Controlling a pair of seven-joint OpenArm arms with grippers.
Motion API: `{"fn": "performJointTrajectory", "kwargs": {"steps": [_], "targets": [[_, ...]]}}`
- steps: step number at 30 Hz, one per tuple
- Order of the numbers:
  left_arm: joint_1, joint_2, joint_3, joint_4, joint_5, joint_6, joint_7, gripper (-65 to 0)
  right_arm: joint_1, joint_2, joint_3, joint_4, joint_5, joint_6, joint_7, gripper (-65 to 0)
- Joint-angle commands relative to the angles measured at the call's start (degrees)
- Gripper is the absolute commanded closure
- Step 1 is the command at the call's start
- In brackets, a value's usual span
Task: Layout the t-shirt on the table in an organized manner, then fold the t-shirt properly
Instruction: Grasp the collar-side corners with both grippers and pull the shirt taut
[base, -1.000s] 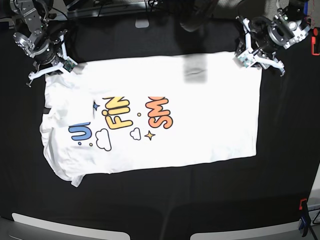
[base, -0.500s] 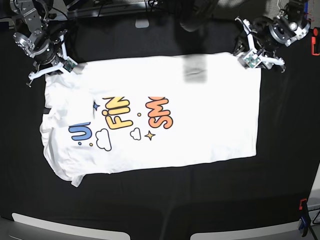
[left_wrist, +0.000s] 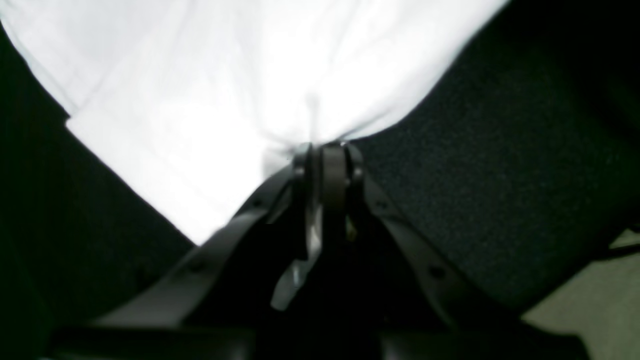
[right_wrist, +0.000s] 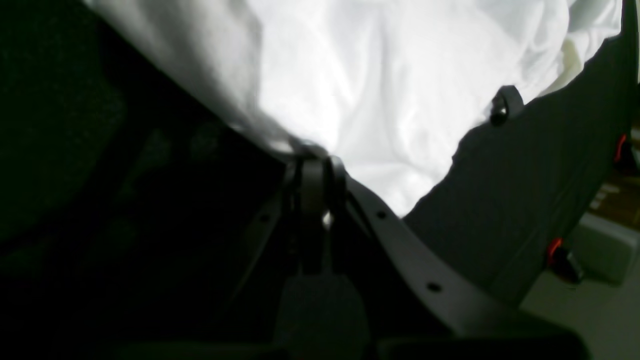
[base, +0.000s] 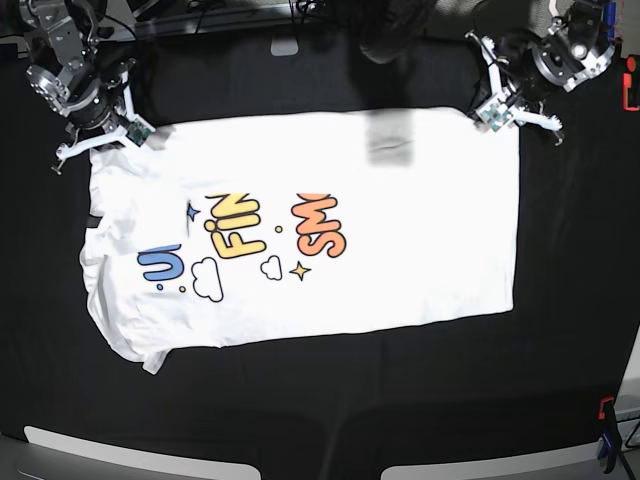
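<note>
The white t-shirt (base: 400, 230) lies partly folded over its print on the black table (base: 560, 350), its far edge held up and its letters running sideways left of the middle. At the shirt's far right corner my left gripper (base: 497, 117) is shut on the t-shirt. In the left wrist view, the cloth (left_wrist: 225, 75) gathers into creases at the closed tips of the left gripper (left_wrist: 322, 148). My right gripper (base: 135, 131) is shut on the far left corner. In the right wrist view, the white fabric (right_wrist: 390, 100) bunches at the right gripper (right_wrist: 314, 161).
An orange-and-blue clamp (base: 606, 430) sits at the table's near right edge, and a red item (base: 631, 90) shows at the far right. A small white object (base: 285, 47) lies beyond the shirt's far edge. Black cloth surrounds the shirt on all sides.
My left gripper shut on the shirt's far right corner and shifted slightly toward the far edge. The right gripper kept its hold and place.
</note>
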Motion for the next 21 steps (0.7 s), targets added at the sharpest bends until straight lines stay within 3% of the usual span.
{"fn": "performJointTrajectory", "kwargs": {"steps": [1,6,13,21], "targets": [[0.35,-0.70,-0.33,1.38,1.40,0.50,3.04,0.0,0.11,0.98,0.50,1.81,0.46,-0.46,0.00,0.0],[0.70,-1.75,-0.33,6.38,1.38,0.94,6.58,0.0,-0.37,1.22,0.50,5.42,1.27,-0.46,-2.93,0.0],[5.38,-6.34,-0.33,13.22,1.40,5.68,7.34,0.0,-6.71,4.96,0.52,8.20,1.44,-1.95,-6.36,0.0],[10.40,-7.04,-0.33,13.97,1.42,5.64,8.74,0.0,-15.13,5.51,0.52,11.08,1.03,-3.93,-10.05,0.0]]}}
